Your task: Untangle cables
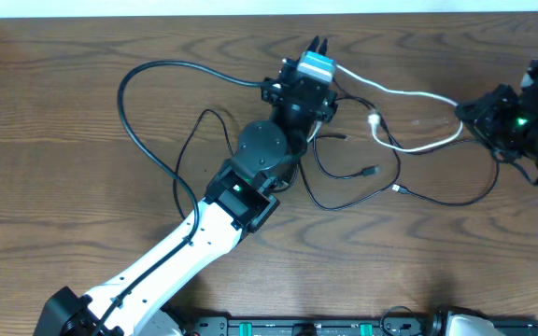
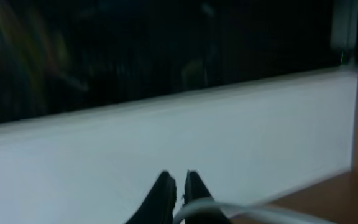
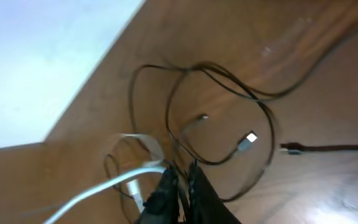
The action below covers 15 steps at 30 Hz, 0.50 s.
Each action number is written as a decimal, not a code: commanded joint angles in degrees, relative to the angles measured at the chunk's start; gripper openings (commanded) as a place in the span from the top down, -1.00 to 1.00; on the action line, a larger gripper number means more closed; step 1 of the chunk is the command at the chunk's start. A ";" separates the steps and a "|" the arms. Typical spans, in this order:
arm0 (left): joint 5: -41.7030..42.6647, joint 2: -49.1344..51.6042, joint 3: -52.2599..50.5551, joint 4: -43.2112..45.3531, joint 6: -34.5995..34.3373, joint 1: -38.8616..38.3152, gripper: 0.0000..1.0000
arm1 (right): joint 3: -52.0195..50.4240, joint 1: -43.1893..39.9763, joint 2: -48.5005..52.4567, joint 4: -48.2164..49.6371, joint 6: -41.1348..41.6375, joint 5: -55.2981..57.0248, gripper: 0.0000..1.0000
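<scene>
A short white cable (image 1: 409,93) runs from my left gripper (image 1: 318,45) at the top centre across to my right gripper (image 1: 463,110), then loops back to its white plug (image 1: 374,119). Several thin black cables (image 1: 362,196) lie looped and crossed on the wood between the arms. A longer black cable (image 1: 148,70) arcs out to the left. In the left wrist view the fingers (image 2: 179,180) are nearly together, with the white cable (image 2: 229,208) coming out across them. In the right wrist view the fingers (image 3: 180,177) are pinched partway along the white cable (image 3: 104,186), among black loops (image 3: 229,84).
The brown wooden table (image 1: 63,233) ends at a white edge along the top (image 1: 157,7). Loose plug ends lie at the centre (image 1: 370,172), and a silver one (image 3: 248,140) shows in the right wrist view. My left arm (image 1: 204,233) crosses the table diagonally.
</scene>
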 commanded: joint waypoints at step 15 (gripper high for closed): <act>2.43 -1.03 0.33 5.57 -5.44 0.37 0.85 | 0.35 3.87 11.56 -0.85 -6.49 1.07 0.85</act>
